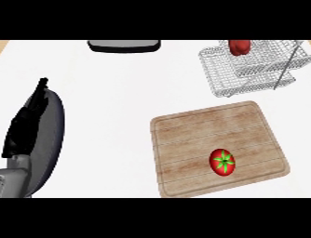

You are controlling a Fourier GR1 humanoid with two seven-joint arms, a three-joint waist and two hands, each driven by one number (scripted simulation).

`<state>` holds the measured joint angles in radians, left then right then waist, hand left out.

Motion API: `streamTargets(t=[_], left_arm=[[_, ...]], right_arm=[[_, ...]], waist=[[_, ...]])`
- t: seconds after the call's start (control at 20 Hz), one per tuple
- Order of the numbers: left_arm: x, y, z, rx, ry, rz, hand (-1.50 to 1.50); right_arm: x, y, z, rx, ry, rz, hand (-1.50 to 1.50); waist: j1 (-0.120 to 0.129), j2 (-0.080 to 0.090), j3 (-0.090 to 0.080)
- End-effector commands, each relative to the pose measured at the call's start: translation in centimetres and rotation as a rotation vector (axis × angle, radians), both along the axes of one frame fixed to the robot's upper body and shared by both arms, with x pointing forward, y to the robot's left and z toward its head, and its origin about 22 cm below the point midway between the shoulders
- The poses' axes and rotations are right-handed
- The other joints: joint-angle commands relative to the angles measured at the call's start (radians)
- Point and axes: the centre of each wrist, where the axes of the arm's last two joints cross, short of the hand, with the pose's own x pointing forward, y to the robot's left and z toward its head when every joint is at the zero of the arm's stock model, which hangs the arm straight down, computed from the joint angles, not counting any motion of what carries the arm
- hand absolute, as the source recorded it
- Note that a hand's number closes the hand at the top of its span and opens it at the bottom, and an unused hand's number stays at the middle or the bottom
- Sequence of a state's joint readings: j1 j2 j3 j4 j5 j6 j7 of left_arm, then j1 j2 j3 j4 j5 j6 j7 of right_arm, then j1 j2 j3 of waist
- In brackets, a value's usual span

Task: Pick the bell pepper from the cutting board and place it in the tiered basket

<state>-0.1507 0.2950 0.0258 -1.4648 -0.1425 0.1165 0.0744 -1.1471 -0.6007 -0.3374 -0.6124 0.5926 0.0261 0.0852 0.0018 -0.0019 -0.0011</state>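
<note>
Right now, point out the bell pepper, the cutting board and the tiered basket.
bell pepper [222,161], head view, its green stem
cutting board [199,130], head view, bare wood
tiered basket [221,79], head view, lower wire wall

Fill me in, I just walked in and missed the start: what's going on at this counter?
Nothing is being handled right now. The left robot hand shows at the left of the view, fingers straight, holding nothing; the right robot hand is out of view. A red bell pepper lies on the wooden cutting board, toward its near right part. The wire tiered basket stands beyond the board at the counter's far right, with another red item already in it. A dark tray sits at the far edge.
</note>
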Motion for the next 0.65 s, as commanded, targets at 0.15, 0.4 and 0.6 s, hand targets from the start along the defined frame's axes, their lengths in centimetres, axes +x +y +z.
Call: streamTargets(t=[0.15, 0.4, 0.6], left_arm=[[0.2, 0.9, 0.6, -0.005, 0.010, 0.027, 0.00], [0.0, 0.3, 0.9, 0.004, -0.006, 0.005, 0.00], [0.5, 1.3, 0.8, -0.014, 0.011, 0.016, 0.00]], right_arm=[[-4.9, -9.5, 1.4, 0.119, 0.099, -0.057, -1.50], [-9.4, -15.4, 0.0, 0.167, 0.061, -0.050, -1.50], [-12.8, -19.1, -1.7, 0.227, 0.026, -0.006, -1.50]], waist=[[-0.021, -0.003, 0.002], [-0.011, 0.000, 0.002], [-0.014, 0.001, 0.002]])
